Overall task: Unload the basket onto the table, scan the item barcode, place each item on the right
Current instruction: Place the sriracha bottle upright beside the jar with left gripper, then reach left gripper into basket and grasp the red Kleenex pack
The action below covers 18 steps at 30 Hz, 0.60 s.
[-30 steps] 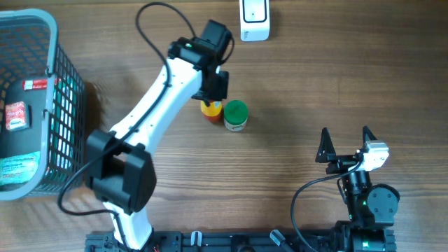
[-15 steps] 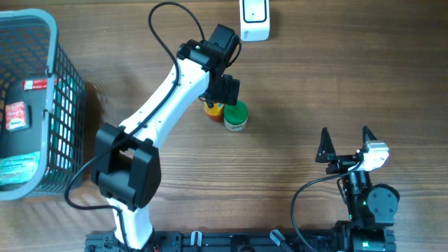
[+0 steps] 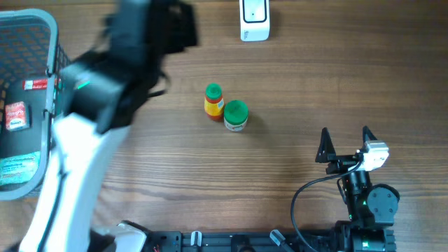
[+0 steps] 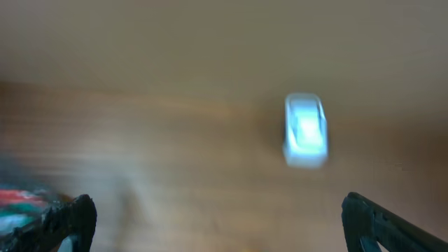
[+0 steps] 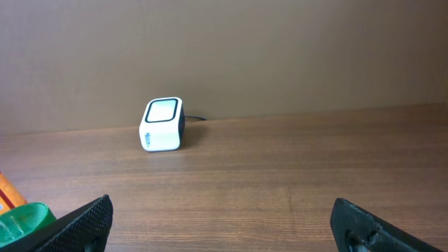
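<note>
Overhead: we see a yellow bottle (image 3: 213, 100) and a green-lidded jar (image 3: 236, 115) standing just beside each other on the wooden table (image 3: 315, 70), near the white scanner (image 3: 254, 19). More packets (image 3: 15, 116) lie in the basket (image 3: 66, 91), so scanning looks unfinished. The left arm (image 3: 70, 154) is raised and blurred by the basket. The right gripper (image 3: 346, 136) rests wide and empty.

Left wrist: the left gripper (image 4: 217, 210) spreads wide, holding nothing, with the scanner ahead.

Right wrist: the scanner is ahead and the jar lid sits lower left.
</note>
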Each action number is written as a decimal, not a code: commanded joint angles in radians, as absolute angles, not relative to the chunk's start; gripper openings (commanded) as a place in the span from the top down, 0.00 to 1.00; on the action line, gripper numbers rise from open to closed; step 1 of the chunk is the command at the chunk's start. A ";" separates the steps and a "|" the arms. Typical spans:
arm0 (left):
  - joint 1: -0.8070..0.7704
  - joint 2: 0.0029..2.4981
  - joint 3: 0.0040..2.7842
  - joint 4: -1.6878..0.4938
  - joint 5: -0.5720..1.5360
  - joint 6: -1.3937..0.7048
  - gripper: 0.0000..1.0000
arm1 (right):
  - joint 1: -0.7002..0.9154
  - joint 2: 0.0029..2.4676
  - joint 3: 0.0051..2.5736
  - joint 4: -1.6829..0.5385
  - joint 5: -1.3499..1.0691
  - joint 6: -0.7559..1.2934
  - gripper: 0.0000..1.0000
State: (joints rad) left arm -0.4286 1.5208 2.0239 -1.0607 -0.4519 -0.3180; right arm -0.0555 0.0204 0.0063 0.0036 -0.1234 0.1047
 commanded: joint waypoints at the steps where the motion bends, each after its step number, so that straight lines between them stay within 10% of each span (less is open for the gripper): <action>1: -0.243 1.452 2.027 -1.079 -0.625 -0.529 0.00 | -0.052 0.017 0.005 0.007 -0.124 0.107 0.00; 18: 0.566 1.690 1.911 -1.377 -0.315 -1.068 0.00 | -0.052 0.017 0.005 0.007 -0.124 0.107 0.00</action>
State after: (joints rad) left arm 0.4965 1.6279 1.9724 -1.3762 -0.3756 -0.9836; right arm -0.0555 0.0204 0.0063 0.0036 -0.1234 0.1047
